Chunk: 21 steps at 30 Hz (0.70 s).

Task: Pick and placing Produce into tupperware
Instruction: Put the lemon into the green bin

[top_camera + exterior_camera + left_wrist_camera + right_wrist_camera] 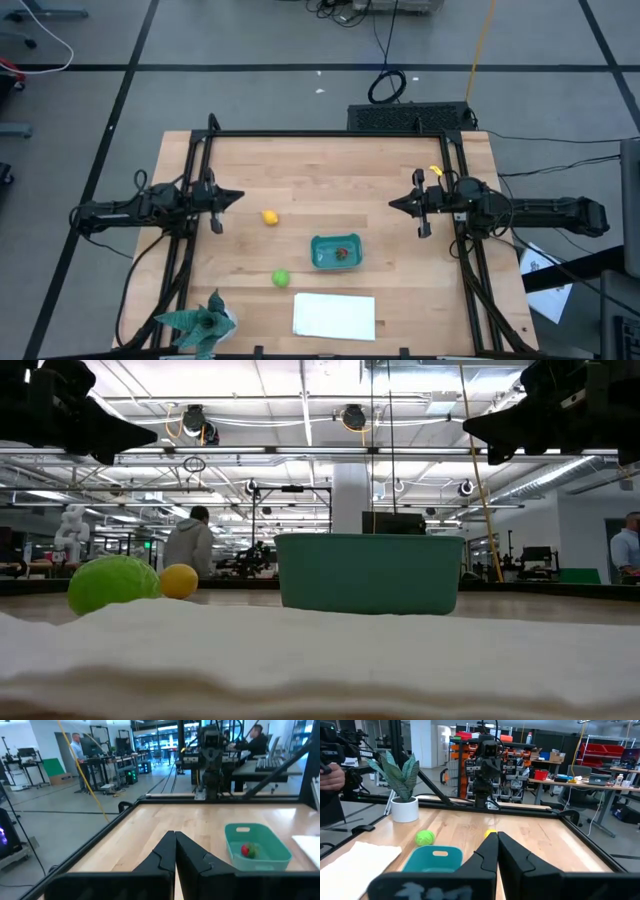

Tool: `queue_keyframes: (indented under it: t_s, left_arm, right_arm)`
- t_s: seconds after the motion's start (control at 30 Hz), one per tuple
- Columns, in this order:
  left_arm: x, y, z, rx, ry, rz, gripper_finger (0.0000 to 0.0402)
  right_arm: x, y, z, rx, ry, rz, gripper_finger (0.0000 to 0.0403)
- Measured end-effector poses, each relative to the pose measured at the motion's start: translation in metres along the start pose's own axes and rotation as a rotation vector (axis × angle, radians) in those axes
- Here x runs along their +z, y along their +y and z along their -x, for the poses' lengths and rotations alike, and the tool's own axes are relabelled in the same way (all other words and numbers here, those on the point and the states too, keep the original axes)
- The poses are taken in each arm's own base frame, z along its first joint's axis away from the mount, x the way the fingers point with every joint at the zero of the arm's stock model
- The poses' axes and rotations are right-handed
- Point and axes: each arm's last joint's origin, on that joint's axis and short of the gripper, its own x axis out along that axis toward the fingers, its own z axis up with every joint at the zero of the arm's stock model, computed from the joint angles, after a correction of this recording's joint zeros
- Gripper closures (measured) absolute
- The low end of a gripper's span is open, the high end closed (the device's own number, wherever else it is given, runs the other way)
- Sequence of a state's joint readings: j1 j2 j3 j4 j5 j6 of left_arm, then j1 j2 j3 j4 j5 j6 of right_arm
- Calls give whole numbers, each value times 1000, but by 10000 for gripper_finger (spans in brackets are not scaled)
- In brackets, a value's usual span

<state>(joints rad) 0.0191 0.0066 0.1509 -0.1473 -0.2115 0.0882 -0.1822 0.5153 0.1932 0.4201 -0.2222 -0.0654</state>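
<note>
**Wooden table with one fruit in the tub, both arms parked**

Pale wood covered the table (400, 180), which was framed by black rails. Nearest the front edge, seen from above, lay a flat white sheet (334, 315), and at the front left corner stood a teal-green spiky potted plant (203, 322).

Just behind the sheet sat a round bright green fruit (281, 278), loose on the wood, to the left of the tupperware. The teal-blue tupperware (322, 259) stood a little right of it, near the table's middle, with rounded corners and an open top. A tiny red fruit (343, 253) lay inside it. The left wrist view showed that red fruit (245, 850) resting on the tub floor.

Farther back and to the left, the yellow lemon-shaped fruit (270, 217) lay alone on the table, well apart from the tub.

The left gripper (238, 197) hung above the left side of the table, pointing inward, its fingers (162, 855) pressed together and empty. The right gripper (393, 203) mirrored it over the right side, fingers (487, 852) also together, holding nothing. Neither touched any fruit.

Beyond the table, the level view showed a workshop with a person (191, 545) standing among benches.
</note>
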Motion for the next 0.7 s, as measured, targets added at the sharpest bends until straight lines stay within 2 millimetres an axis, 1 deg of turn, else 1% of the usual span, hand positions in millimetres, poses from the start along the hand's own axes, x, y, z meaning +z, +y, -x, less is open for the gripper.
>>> queue_keyframes:
  t_s: [0.43,0.57,0.7]
  left_arm:
    - [7,2,0,59,-69,111,396]
    - [13,3,2,58,-83,121,396]
    - [13,3,3,55,-77,121,396]
  right_arm:
    - [0,0,0,0,4,-1,403]
    - [-1,0,0,0,7,-2,403]
    - [-1,0,0,0,7,-2,403]
